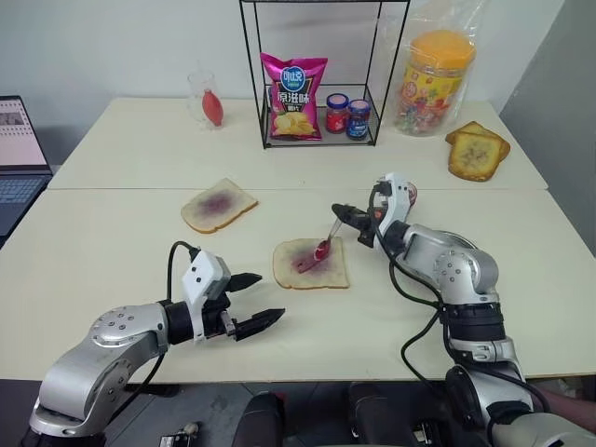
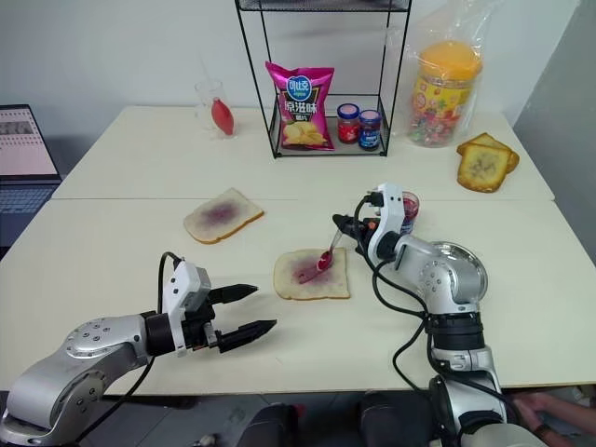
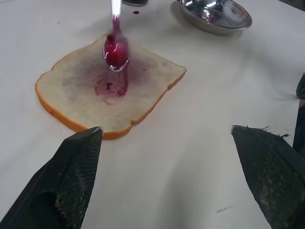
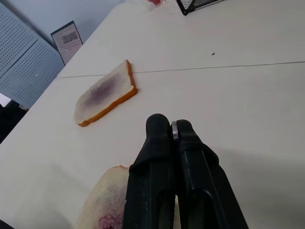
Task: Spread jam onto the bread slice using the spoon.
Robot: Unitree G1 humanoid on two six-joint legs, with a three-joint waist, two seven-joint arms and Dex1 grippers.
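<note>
The bread slice point(image 1: 310, 264) lies flat in the middle of the table with a red-purple jam point(image 3: 110, 87) smear at its centre. The spoon point(image 1: 327, 239) slants down from my right gripper point(image 1: 346, 215), which is shut on its handle; the jam-coated bowl point(image 3: 116, 50) hovers just over the slice's far side. In the right wrist view the two fingers point(image 4: 164, 131) are pressed together on a sliver of metal. My left gripper point(image 1: 253, 301) stands open near the table's front edge, left of the slice, holding nothing.
A second pale slice point(image 1: 218, 205) with a faint purple blot lies further left. A steel plate point(image 2: 463, 262) sits right of my right arm. A wire rack point(image 1: 321, 84) with a chip bag and two jars, a candy jar point(image 1: 435, 82) and toasted slices point(image 1: 477, 151) line the far side. A laptop point(image 1: 20, 154) sits at the left.
</note>
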